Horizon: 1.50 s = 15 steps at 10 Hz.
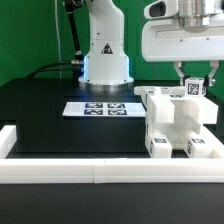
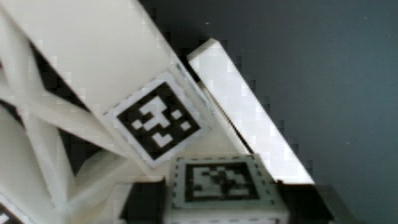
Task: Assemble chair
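The partly joined chair (image 1: 172,128), chunky white pieces with small black-and-white tags, stands at the exterior view's right, against the front rail. My gripper (image 1: 195,84) hangs over its top right corner, shut on a small white tagged post (image 1: 195,88) that sits at the top of the chair. In the wrist view the post (image 2: 219,185) lies between my dark fingers (image 2: 146,200). Right beside it is a slanted white chair frame (image 2: 71,90) with its own tag (image 2: 164,120). How the post meets the chair underneath is hidden.
The marker board (image 1: 100,108) lies flat on the black table (image 1: 50,110) in front of the robot base (image 1: 105,50). A long low white border rail (image 1: 70,170) runs along the table's front edge, with a short piece (image 1: 8,140) at the exterior view's left.
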Available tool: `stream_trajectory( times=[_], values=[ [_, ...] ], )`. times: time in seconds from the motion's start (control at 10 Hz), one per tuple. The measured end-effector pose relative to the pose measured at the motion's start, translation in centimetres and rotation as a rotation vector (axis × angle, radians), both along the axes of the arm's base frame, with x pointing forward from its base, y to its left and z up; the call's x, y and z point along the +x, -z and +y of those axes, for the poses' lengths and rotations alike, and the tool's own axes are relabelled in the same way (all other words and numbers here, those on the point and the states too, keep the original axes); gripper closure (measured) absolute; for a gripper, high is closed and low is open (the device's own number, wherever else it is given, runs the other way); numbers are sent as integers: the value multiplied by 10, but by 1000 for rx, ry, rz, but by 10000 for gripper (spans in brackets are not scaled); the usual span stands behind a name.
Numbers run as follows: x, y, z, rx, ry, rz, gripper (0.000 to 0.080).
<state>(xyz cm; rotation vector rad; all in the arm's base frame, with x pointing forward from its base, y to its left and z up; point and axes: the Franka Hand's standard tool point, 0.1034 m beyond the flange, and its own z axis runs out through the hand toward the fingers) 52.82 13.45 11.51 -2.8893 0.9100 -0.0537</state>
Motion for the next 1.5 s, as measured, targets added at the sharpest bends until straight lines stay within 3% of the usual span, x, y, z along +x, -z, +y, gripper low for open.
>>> stream_trajectory(
  times=[1.5],
  values=[
    [-1, 1, 5, 69, 907, 92, 509]
  ],
)
